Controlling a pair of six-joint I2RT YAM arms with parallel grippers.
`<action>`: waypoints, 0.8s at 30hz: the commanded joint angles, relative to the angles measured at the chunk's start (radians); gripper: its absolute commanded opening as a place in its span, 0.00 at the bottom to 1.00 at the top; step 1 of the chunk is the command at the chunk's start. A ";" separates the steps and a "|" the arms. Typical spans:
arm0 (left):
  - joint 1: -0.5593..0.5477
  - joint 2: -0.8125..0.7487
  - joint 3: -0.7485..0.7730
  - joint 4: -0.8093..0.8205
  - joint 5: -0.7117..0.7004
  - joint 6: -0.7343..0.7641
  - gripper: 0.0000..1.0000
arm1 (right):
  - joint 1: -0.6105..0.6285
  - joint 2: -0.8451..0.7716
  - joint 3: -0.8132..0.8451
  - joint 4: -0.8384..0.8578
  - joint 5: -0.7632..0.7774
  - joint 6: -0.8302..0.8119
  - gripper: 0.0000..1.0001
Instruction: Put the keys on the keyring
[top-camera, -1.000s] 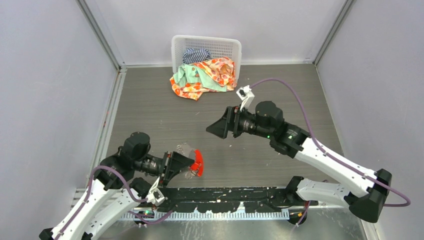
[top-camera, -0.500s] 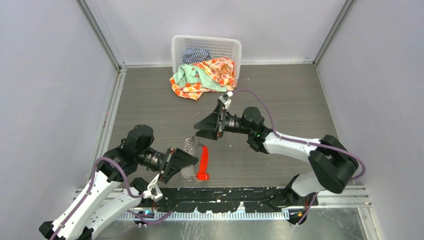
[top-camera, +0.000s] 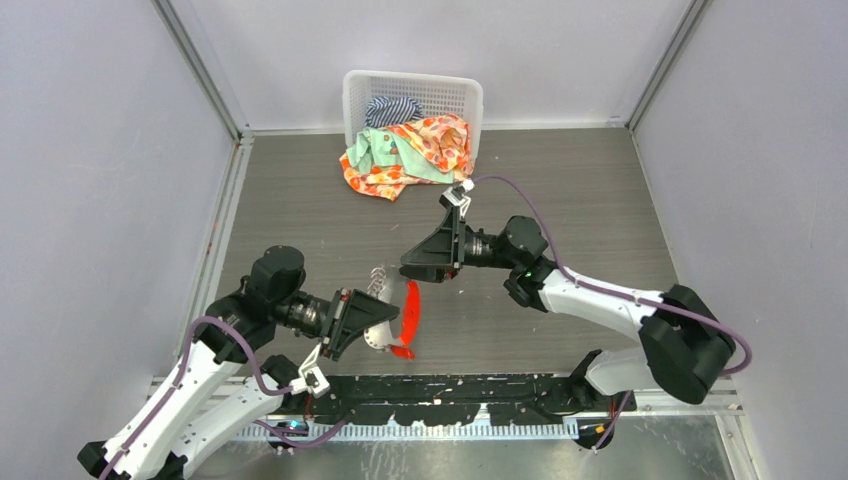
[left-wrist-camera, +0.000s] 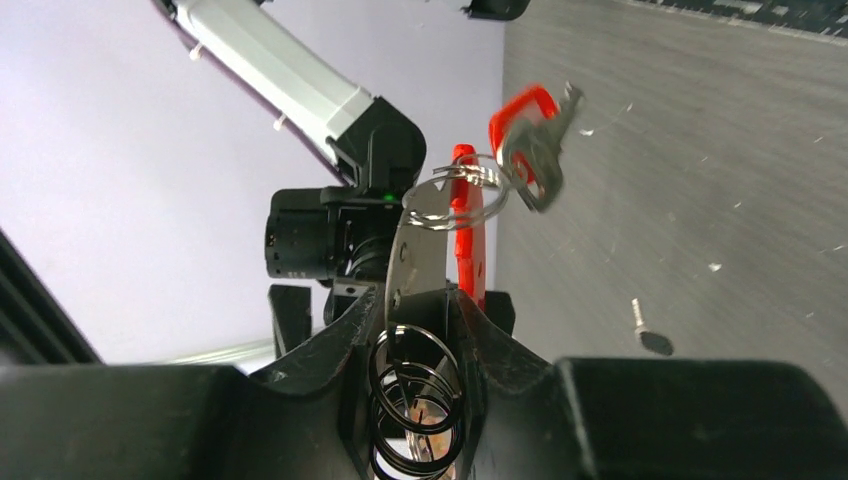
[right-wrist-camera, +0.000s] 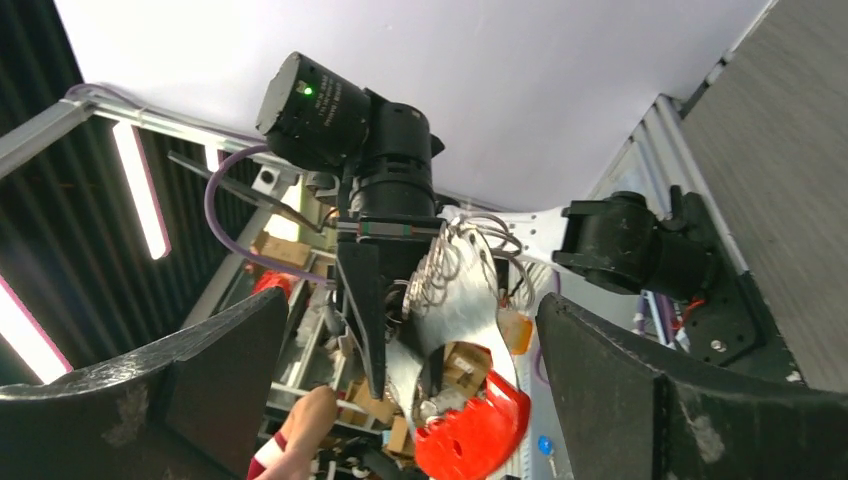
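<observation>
My left gripper (top-camera: 378, 322) is shut on the keyring (top-camera: 392, 300), held above the table. In the left wrist view its jaws (left-wrist-camera: 420, 300) clamp a flat silvery piece with black rings between them. The red tag (left-wrist-camera: 463, 225) stands up beyond, and a small red-headed key (left-wrist-camera: 530, 135) hangs from the ring's top. A small silvery thing (left-wrist-camera: 648, 332) lies on the table to the right. My right gripper (top-camera: 406, 268) is open and empty, facing the keyring from close by. In the right wrist view (right-wrist-camera: 420, 400) its wide-apart fingers frame the silvery fan (right-wrist-camera: 460, 290) and red tag (right-wrist-camera: 470, 432).
A white basket (top-camera: 355, 100) stands at the back wall with colourful clothes (top-camera: 410, 150) spilling onto the table in front of it. Grey walls close in both sides. A black rail (top-camera: 450, 395) runs along the near edge.
My right gripper has turned and moved a little closer to the keyring. My left gripper has lifted and turned the bunch, so the red tag now stands more upright.
</observation>
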 joint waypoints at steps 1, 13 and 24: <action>-0.003 0.009 0.062 0.145 -0.003 0.539 0.00 | -0.040 -0.083 0.054 -0.235 -0.027 -0.156 0.96; -0.003 -0.002 0.057 0.152 -0.044 0.527 0.00 | -0.037 0.050 0.009 0.246 -0.069 0.206 0.33; -0.003 -0.004 0.038 0.201 -0.091 0.463 0.00 | -0.018 0.012 0.050 0.176 -0.117 0.151 0.28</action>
